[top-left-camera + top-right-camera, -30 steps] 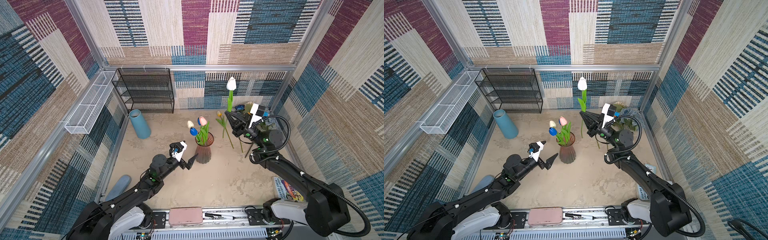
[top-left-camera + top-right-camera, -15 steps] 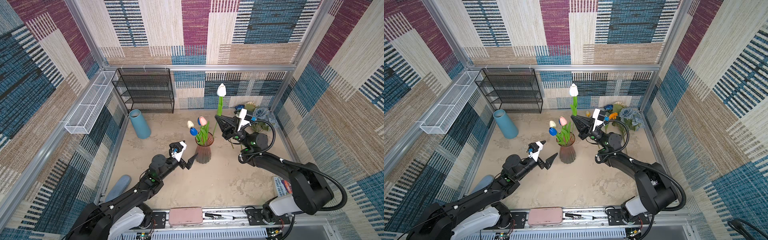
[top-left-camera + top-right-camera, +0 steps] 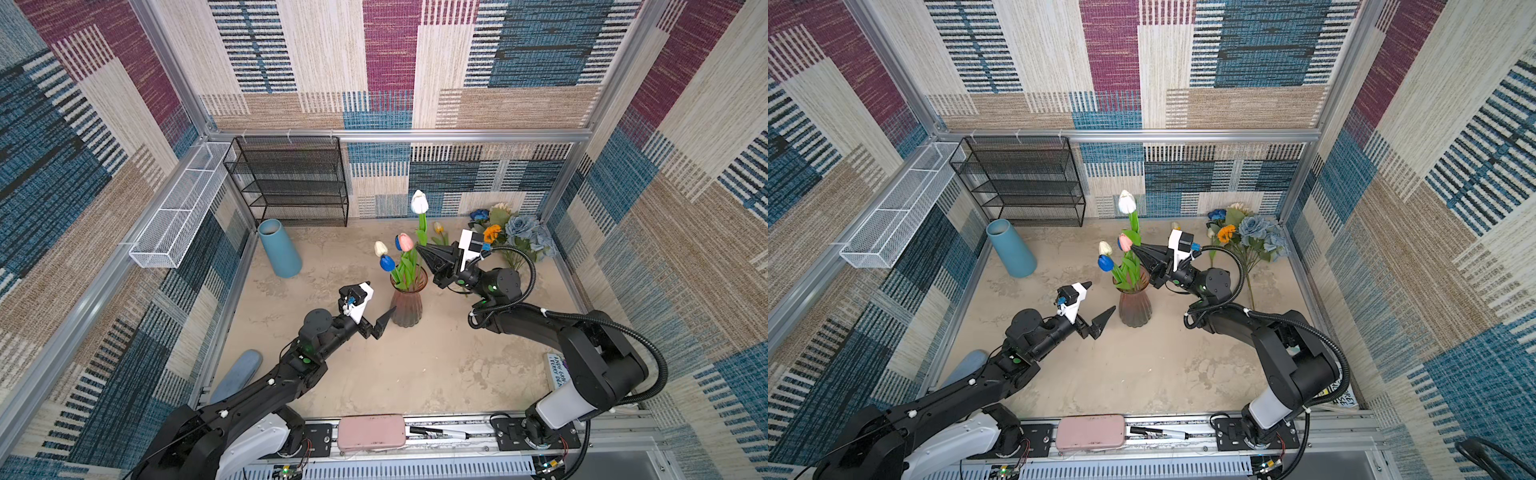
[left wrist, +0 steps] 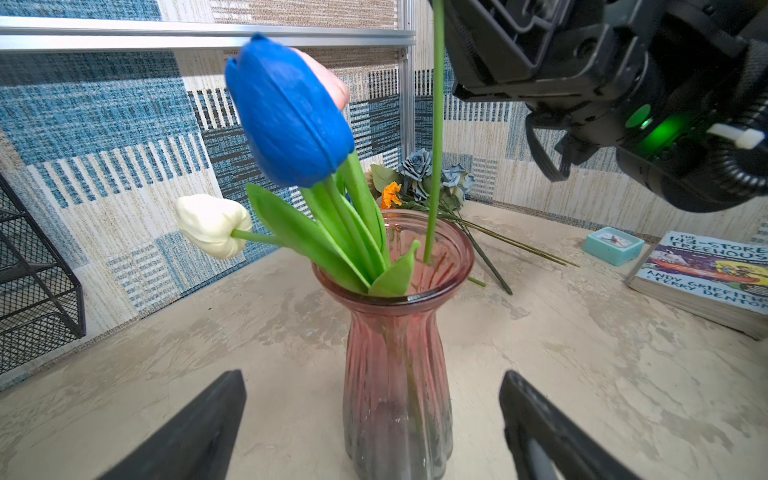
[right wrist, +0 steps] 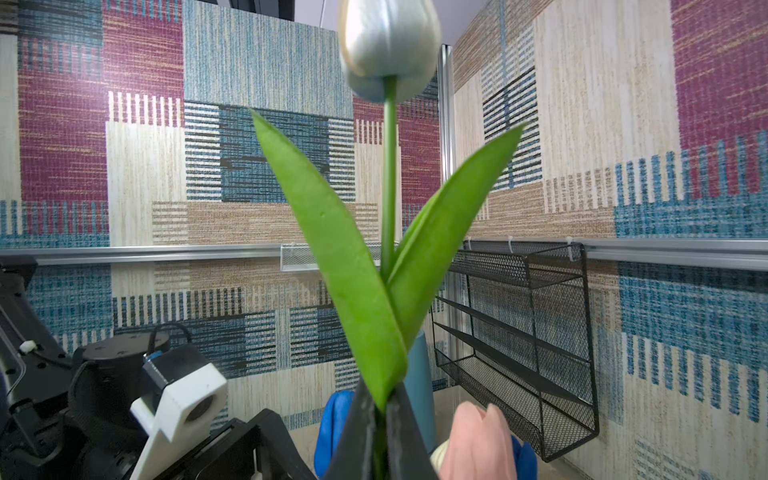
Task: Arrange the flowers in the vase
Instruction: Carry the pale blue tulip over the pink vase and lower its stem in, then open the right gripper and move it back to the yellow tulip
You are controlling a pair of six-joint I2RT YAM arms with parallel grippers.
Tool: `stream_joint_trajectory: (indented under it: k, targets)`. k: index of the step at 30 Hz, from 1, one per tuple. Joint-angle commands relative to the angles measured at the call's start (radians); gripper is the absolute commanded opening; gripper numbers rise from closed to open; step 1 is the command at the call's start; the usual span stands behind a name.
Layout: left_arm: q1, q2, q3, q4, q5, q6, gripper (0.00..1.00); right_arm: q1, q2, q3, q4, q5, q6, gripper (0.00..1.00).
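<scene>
White tulip (image 3: pixel 419 202) upright, stem end just inside the vase (image 3: pixel 407 309) mouth, beside the blue tulip (image 4: pixel 286 112). My right gripper (image 3: pixel 419 248) is clamped on its stem above the vase rim. Left gripper (image 3: pixel 1100 296) spread wide, empty, facing the vase.

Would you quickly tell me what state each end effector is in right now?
Left end effector: open, empty, facing the vase.
Right end effector: closed on the white tulip's stem.

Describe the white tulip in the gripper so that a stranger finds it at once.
Find the pink glass vase on the table. Above its mouth the right gripper is shut on a green stem; follow it up to the white tulip. Unlike the cream tulip drooping from the vase, it stands tallest.
</scene>
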Motion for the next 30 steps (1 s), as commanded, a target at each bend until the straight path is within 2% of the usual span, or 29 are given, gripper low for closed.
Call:
stream_joint_trajectory:
  k: [1,11,15,17,20,26,30]
  targets:
    - [0.001,0.015,0.012,0.016,0.007,0.018,0.98,0.002,0.004,-0.011,0.032,-0.061,-0.055,0.0]
    - [0.0,0.049,0.02,0.038,0.02,0.013,0.98,0.003,-0.013,-0.058,-0.103,-0.027,-0.161,0.0]
    - [0.0,0.051,0.016,0.041,0.017,0.008,0.98,0.004,-0.026,-0.075,-0.16,-0.01,-0.206,0.1]
    - [0.0,0.056,0.016,0.046,0.017,0.008,0.98,0.004,-0.031,-0.082,-0.185,0.005,-0.217,0.19]
    - [0.001,0.063,0.016,0.053,0.018,0.004,0.98,0.004,-0.041,-0.093,-0.209,0.026,-0.235,0.37]
    - [0.0,0.075,0.023,0.06,0.026,0.001,0.98,0.005,-0.053,-0.081,-0.287,0.045,-0.273,0.45]
    - [0.0,0.069,0.02,0.056,0.023,0.002,0.98,0.005,-0.072,-0.082,-0.326,0.07,-0.298,0.59]
